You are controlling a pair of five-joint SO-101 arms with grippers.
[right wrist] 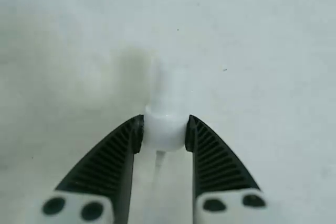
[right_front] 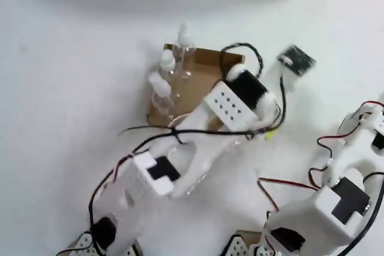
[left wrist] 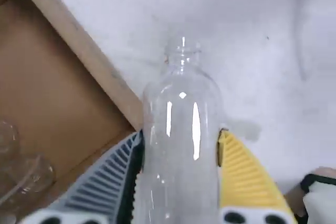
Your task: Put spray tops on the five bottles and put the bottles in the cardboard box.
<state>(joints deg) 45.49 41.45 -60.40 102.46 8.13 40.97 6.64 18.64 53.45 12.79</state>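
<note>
Bright, even light throughout. White table [right_front: 72,88] nearly washed out in the high view, with only faint, soft shadows under the arms. Narrow glints run down the clear bottle [left wrist: 181,129]. Diffuse grey shadow lies on the table beside the spray top [right wrist: 164,127].

clear bottle [left wrist: 181,129], white spray top [right wrist: 164,129], brown box [left wrist: 52,93]
</note>
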